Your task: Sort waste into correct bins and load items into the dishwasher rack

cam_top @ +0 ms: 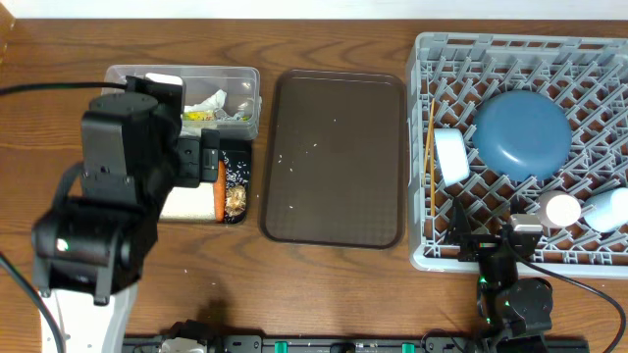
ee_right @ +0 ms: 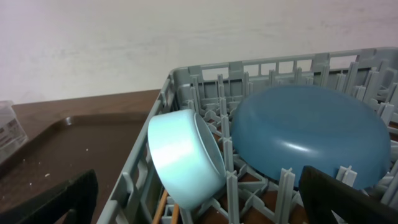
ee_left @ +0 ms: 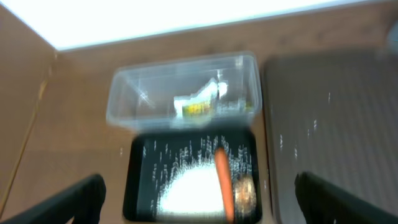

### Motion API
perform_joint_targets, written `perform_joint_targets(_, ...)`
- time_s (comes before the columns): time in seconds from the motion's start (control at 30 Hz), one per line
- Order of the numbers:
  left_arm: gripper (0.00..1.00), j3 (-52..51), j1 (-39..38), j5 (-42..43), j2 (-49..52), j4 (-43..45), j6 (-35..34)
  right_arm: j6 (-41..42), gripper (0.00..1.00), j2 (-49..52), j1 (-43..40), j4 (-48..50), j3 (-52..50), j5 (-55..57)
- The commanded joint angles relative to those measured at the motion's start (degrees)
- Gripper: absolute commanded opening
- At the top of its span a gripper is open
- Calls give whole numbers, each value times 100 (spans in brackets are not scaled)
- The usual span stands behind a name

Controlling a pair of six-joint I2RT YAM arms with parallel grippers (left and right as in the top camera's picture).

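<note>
The clear tub (cam_top: 240,88) holds a yellow-green wrapper (cam_top: 196,115) and pale crumpled pieces; the tub (ee_left: 124,99) and wrapper (ee_left: 196,107) also show in the left wrist view. The black tray (cam_top: 240,157) holds the carrot (cam_top: 220,176), brown lump (cam_top: 235,201) and a white rice heap (cam_top: 186,203). My left gripper (cam_top: 201,162) hangs open and empty above this tray (ee_left: 140,180), over the carrot (ee_left: 222,180). The grey rack (cam_top: 422,118) holds the blue plate (cam_top: 522,132), white bowl (cam_top: 451,155), chopsticks (cam_top: 430,147) and two cups (cam_top: 562,209). My right gripper (cam_top: 496,245) is open at the rack's front edge, facing the bowl (ee_right: 180,155) and plate (ee_right: 311,130).
The dark brown serving tray (cam_top: 334,157) lies between the bins and the rack, with a few white grains on it. My left arm covers the left part of both bins. The rack's front wall (ee_right: 186,78) is below and behind the right gripper's fingers.
</note>
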Motion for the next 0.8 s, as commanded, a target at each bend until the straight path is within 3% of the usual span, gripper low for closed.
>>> perform_joint_targets(0.0,98,-778,35,26,-531,769,-13,98,99,-50,-46,-2,-26,-24)
perform_joint_targets(0.17,98,-2457,74,190,-1370,2472,-15,98,99,-50,-46,-2,-26,-24)
perform_joint_targets(0.5,98,-5209,225,551,-3228,4634,-39,98,99,-50,-46,-2,-26,-24)
perform_joint_targets(0.77,98,-6242,317,546,-4833,4907,-37,98,99,-50,-46,-2,-26,-24)
